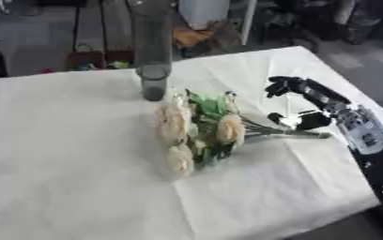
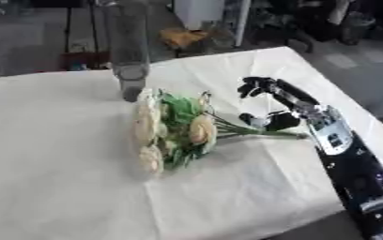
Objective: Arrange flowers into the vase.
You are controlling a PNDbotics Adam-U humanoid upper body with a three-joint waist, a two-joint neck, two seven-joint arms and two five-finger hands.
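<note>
the right hand [image 1: 310, 105], fingers spread wide and holding nothing, should close around the stems [image 1: 281, 132] at its seven o'clock before lifting the bouquet [image 1: 196, 129] toward the vase [image 1: 152, 51] at eleven o'clock.

It looked like a workroom or a lab, not a home. A big table [image 1: 80, 178] with a plain white cloth stood on a grey, bare floor [image 1: 30, 28]. Past the far edge of the table there was a lot of stuff packed close together: dark frames and legs [image 2: 80, 28], a white box shape [image 1: 201, 11], something orange-brown [image 2: 182, 36] and a red thing low down [image 1: 84, 60]. It was too blurry to tell just what they were. At the right side of the table a black and silver robot arm [image 2: 351, 164] reached in, which fits a robot test room.
</note>
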